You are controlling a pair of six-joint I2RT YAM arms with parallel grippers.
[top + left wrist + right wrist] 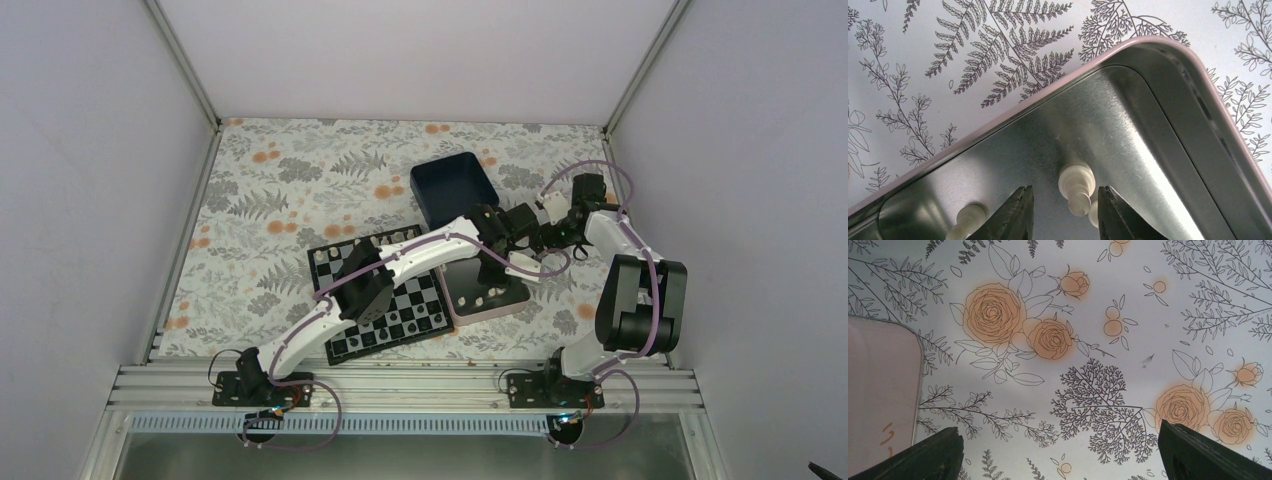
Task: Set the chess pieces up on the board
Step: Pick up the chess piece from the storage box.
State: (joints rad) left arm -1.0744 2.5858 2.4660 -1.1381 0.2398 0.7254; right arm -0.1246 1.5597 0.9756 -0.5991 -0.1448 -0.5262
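Tabletop scene seen from above: two robot arms over a floral tablecloth (290,180), with a black-and-grey checkered board (420,295) near the left arm, a shallow silver tin (470,305) just beside its right edge, and a dark blue box (455,180) behind the tin. Small pieces stand on the board's near rows, too small to tell apart. The cream-white chess pieces (482,298) not yet set up lie loose in the tin. The left arm reaches across the board into it. In the left wrist view, the left gripper (1064,197) is down at the tin floor near a rounded corner, jaws drawn fairly narrow on either side of one pawn-like piece (1077,187) standing upright. A gap shows between the piece and the left jaw, so it looks bracketed but not pinched. Two more cream pieces lie close by, one (968,219) to the left and one partly hidden behind the right jaw. The right gripper (1060,432) hangs over bare tablecloth just beside the tin, jaws spread wide and holding nothing. Judging by looks, the piece is very light, hard and smooth, with a round head and flared base. On slick metal it would likely tip or skid if nudged from one side. The narrow waist between head and base seems the surest place to close on, squarely and gently.
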